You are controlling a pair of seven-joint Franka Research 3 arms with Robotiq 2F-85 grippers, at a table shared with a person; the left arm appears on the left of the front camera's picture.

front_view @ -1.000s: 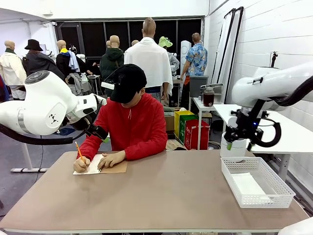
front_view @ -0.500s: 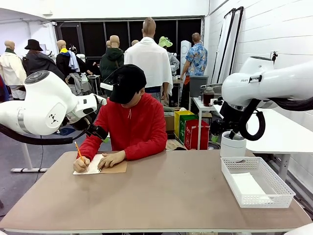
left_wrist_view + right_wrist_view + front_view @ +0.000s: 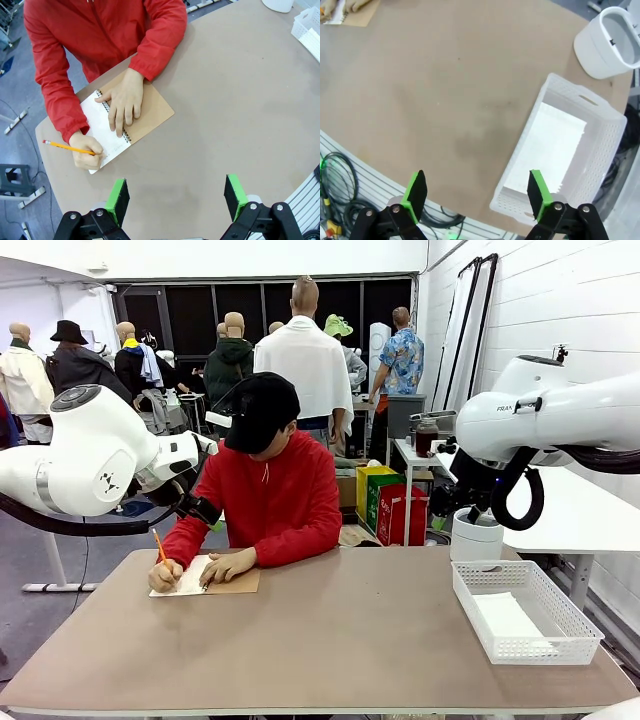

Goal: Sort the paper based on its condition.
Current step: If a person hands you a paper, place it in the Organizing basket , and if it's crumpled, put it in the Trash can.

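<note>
One smooth white sheet of paper (image 3: 549, 144) lies flat in the white mesh basket (image 3: 600, 150) at the table's right end, and it also shows as paper (image 3: 505, 618) in the front view. My right gripper (image 3: 476, 191) hangs open and empty high above the table, just left of the basket. My left gripper (image 3: 176, 197) is open and empty too, high over the table's left part. Below it the person writes with a yellow pencil (image 3: 67, 146) on the white page of a spiral notebook (image 3: 150, 112), the other hand (image 3: 125, 100) flat on it.
A white round bin (image 3: 612, 42) stands past the basket (image 3: 525, 640) at the table's far right corner. The person in red (image 3: 270, 495) sits at the far side, a little left of centre. Bare brown tabletop (image 3: 340, 630) lies between the notebook and the basket.
My right arm has swung up and to the left, away from above the bin and basket, then held still. The person keeps writing. The left arm has not moved.
</note>
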